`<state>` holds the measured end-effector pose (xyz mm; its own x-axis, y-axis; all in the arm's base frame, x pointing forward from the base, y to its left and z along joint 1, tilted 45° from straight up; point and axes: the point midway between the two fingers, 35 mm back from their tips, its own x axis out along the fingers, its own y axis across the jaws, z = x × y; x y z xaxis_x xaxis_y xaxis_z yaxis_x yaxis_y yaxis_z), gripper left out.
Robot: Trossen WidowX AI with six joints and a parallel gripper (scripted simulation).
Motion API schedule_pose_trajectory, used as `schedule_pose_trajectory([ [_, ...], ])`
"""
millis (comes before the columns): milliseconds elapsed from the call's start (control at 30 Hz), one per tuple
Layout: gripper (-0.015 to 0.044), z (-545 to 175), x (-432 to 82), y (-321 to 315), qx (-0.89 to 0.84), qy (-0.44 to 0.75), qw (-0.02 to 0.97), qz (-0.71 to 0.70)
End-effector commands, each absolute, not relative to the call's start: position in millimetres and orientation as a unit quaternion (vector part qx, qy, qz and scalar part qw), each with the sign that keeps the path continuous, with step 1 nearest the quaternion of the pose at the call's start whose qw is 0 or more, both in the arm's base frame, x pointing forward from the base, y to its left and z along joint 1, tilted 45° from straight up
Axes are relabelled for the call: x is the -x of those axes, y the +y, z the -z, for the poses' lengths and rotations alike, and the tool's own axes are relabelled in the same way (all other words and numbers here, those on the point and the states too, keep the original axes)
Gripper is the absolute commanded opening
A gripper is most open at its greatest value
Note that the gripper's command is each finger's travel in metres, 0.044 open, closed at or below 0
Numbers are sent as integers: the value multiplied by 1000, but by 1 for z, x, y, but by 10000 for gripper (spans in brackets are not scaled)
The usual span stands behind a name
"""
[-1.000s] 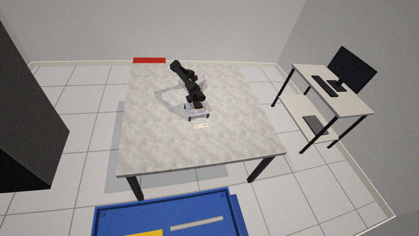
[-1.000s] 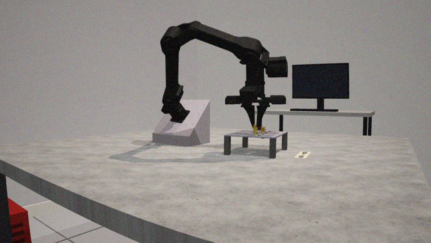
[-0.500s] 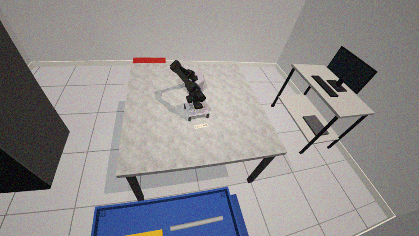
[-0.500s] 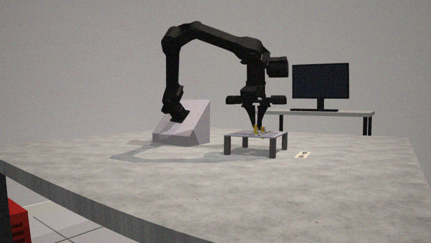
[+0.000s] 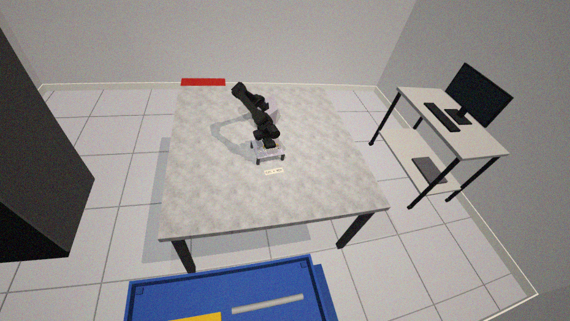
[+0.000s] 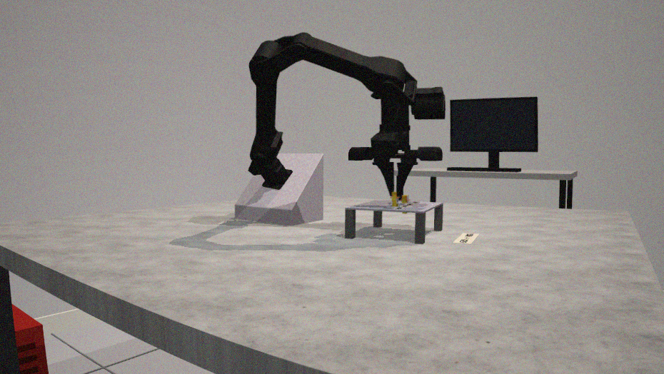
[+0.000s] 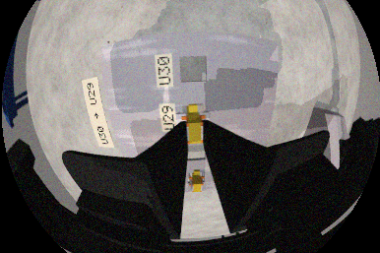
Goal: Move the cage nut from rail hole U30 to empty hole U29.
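Note:
My gripper [image 5: 269, 146] [image 6: 397, 196] [image 7: 194, 126] is shut on a yellow cage nut [image 6: 394, 198] [image 7: 195, 132], pointing down over the rail plate [image 6: 364, 206] [image 7: 236, 56]. In the wrist view the held nut is level with the U29 label [image 7: 168, 119], with orange parts at its sides. It stands up from the plate; how far it is seated and its wings' state cannot be told, and hole U29 is hidden. The square hole U30 [image 7: 193, 69] is empty beside its label [image 7: 163, 70]. The other nut [image 6: 405, 198] [image 7: 197, 181] sits in the plate beyond, not touching the held one.
The plate stands on short dark legs [image 6: 419, 228] on the table [image 5: 235, 200]. A label card [image 5: 273, 171] [image 6: 465, 238] [image 7: 97, 112] lies beside it. A pale wedge block [image 6: 309, 188] stands by the arm's base. A desk with a monitor [image 5: 478, 94] [image 6: 493, 123] is farther off.

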<state>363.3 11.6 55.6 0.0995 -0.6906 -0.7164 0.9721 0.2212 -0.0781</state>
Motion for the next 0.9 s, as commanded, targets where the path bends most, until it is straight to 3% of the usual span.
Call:
schedule_pose_trajectory([
  [0, 27, -55, -363, 12, -218, 327, 708, 586],
  [867, 27, -54, -363, 11, -224, 323, 720, 572],
])
